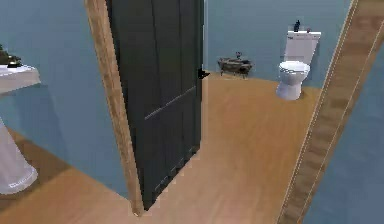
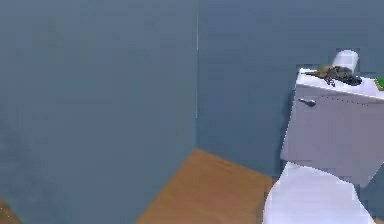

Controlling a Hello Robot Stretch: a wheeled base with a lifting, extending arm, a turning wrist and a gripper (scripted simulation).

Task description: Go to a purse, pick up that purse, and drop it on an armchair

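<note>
A dark door [image 1: 160, 90] stands ajar in a wooden frame [image 1: 108, 100] at the middle of the forward view. Through the opening I see a white toilet [image 1: 296, 62] against a blue wall, and left of it a small dark object [image 1: 235, 65] low on the floor, too small to name. In the arm side view a second white toilet [image 2: 325, 140] stands at the right, with a toilet-paper roll [image 2: 346, 62] and a small dark object [image 2: 330, 75] on its tank lid.
A white pedestal sink [image 1: 15, 110] stands at the forward view's left edge. A wooden door jamb [image 1: 330, 110] runs diagonally down the right. Wooden floor [image 1: 240, 150] stretches through the doorway. Blue walls [image 2: 100, 100] meet in a corner in the arm side view.
</note>
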